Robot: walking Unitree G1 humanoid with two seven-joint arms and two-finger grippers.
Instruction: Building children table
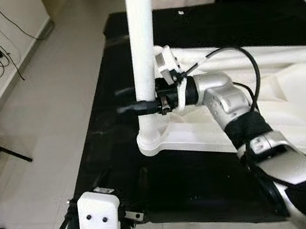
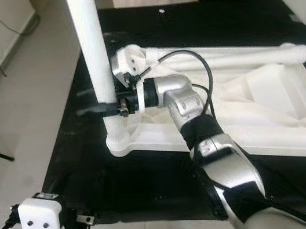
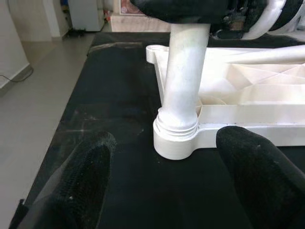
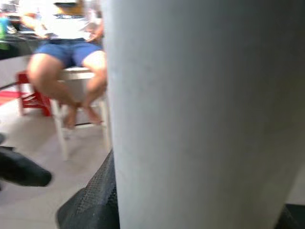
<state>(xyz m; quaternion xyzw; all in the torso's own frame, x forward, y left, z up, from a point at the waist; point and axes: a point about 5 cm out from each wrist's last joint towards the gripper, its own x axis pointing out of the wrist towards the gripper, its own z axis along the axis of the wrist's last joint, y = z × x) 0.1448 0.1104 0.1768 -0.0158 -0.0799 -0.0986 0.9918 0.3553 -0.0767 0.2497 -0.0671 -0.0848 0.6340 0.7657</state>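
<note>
Upright leg (image 1: 143, 51) in tabletop (image 1: 292, 103) corner, on mat (image 1: 108, 128).

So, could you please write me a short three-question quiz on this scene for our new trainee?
1. True or false: the right hand grips the upright white table leg.
2. Where does the leg's lower end sit? A) lying loose on the black mat; B) in the corner socket of the upside-down white tabletop; C) on the tiled floor.
3. Fill in: the left hand hovers low near the mat's front edge with its fingers ____.

Key: 1 true; 2 B; 3 open.
</note>
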